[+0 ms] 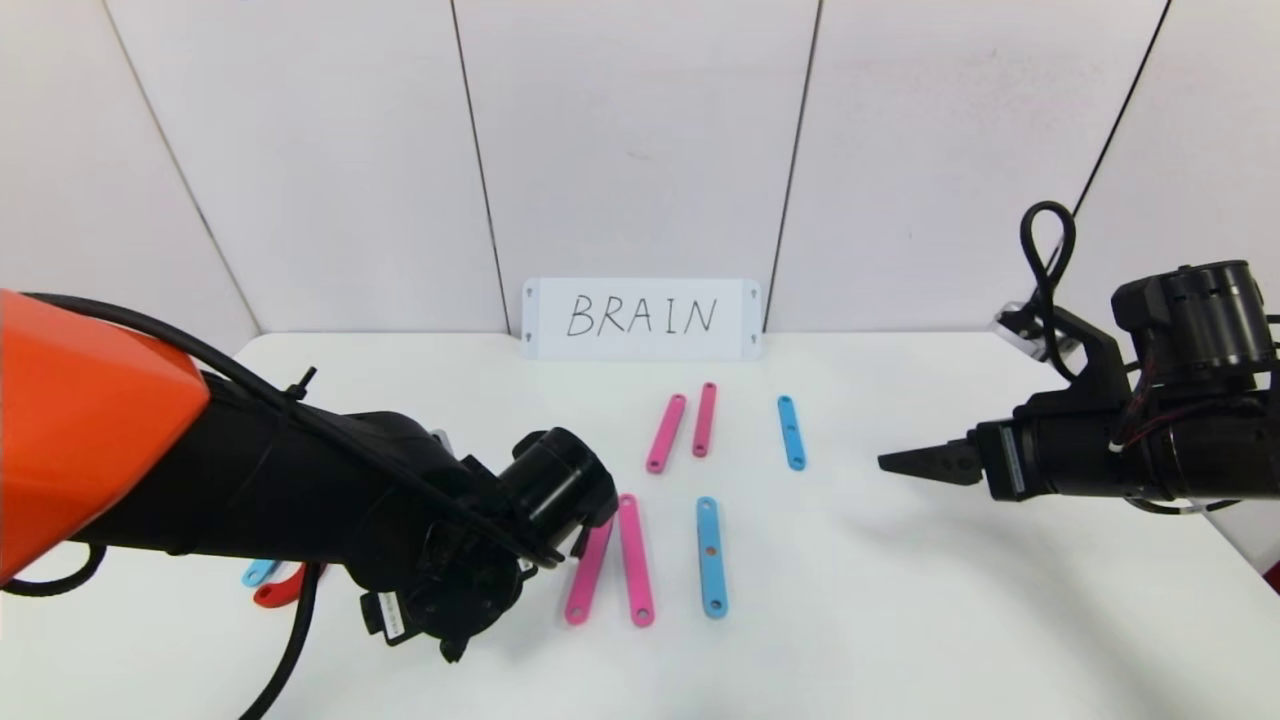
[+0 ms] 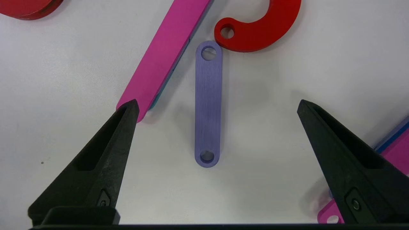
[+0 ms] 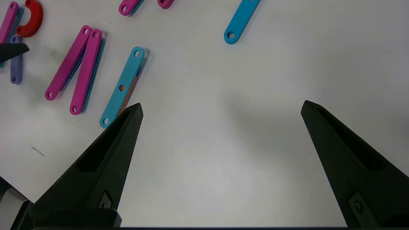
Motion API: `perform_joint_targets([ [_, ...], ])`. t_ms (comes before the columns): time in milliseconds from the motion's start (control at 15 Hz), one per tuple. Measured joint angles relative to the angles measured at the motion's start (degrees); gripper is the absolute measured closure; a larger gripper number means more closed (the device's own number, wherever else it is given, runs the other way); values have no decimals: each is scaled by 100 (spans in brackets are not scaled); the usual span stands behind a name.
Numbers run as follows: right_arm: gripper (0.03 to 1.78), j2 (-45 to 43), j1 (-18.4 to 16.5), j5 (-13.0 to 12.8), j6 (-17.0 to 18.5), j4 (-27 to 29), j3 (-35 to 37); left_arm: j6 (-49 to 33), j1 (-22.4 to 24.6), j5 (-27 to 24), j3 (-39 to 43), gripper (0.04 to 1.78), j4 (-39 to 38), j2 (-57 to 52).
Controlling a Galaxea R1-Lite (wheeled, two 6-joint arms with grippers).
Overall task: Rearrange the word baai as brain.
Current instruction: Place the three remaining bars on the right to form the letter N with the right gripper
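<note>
The letter pieces lie flat on the white table [image 1: 900, 600]. My left gripper [image 2: 219, 105] is open and points down over a purple strip [image 2: 207, 105], which lies between its fingers untouched. A pink strip [image 2: 166, 54] and a red half-ring [image 2: 262, 28] lie just beyond it. In the head view my left arm hides the purple strip. Two pink strips [image 1: 635, 560] and a light-blue strip [image 1: 711, 555] lie in the front row. Two pink strips [image 1: 666, 432] and a light-blue strip [image 1: 791, 432] lie behind them. My right gripper [image 1: 900, 462] is open and empty, hovering to the right.
A white card with handwritten BRAIN [image 1: 642, 318] leans against the back wall. A red piece [image 1: 278, 590] and a light-blue piece [image 1: 258, 572] peek out under my left arm. The table's right edge runs close to my right arm.
</note>
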Motion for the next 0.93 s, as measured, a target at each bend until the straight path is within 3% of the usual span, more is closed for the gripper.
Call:
perform_joint_targets([
  [200, 8, -4, 2, 5, 2, 2, 0, 719, 116, -212, -26, 8, -61, -358],
  [333, 8, -12, 2, 11, 2, 5, 0, 1465, 268, -723, -149, 8, -116, -664],
  [733, 8, -52, 11, 20, 2, 0, 33, 4116, 1343, -3407, -675, 8, -549, -1510],
  [933, 8, -50, 11, 16, -2, -6, 33, 4824, 1933, -4547, -802, 8, -992, -1696],
])
